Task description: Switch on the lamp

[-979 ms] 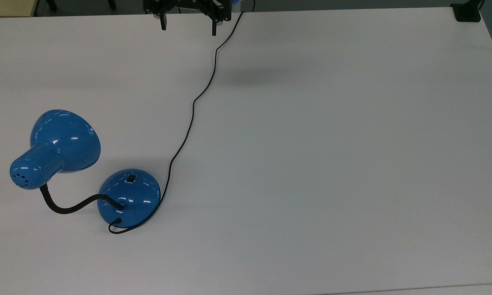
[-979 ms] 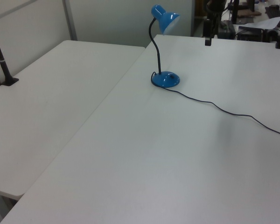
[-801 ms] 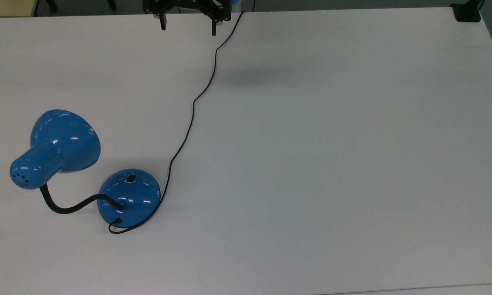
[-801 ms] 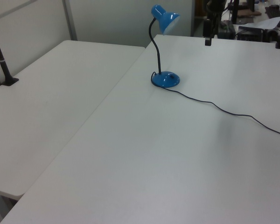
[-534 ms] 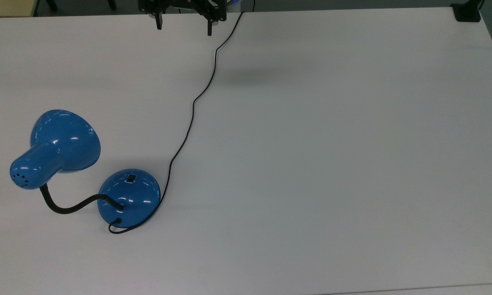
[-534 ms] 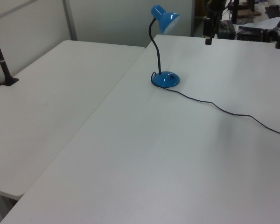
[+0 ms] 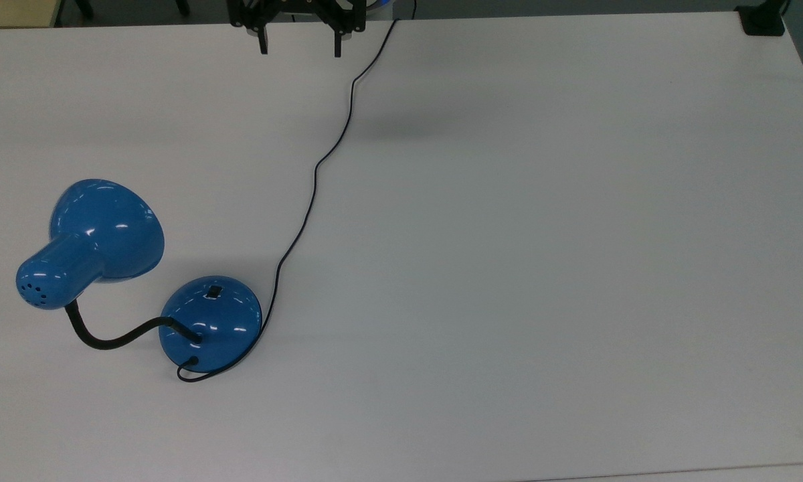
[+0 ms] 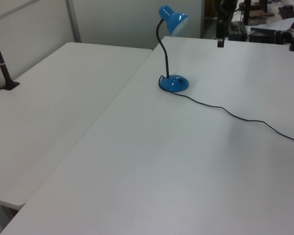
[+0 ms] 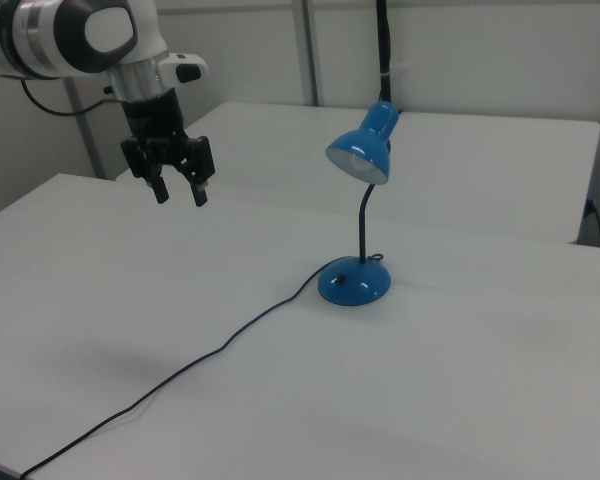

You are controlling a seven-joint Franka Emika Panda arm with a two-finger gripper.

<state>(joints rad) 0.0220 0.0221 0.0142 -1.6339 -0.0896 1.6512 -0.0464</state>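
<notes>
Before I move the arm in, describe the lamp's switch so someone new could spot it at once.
On the white table, find the blue lamp near the top view's left edge. Follow its black gooseneck to the round domed base. The switch is the small black rectangle on that dome, the sole dark patch on the glossy blue, opposite where the gooseneck enters.

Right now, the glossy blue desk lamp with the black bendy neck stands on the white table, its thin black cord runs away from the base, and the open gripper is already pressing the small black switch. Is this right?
Not quite. The gripper is open, but it hangs in the air well away from the glossy blue desk lamp, not touching the small black switch; the right view shows this. The rest is right: the lamp stands on the white table, with its thin black cord running off.
</notes>
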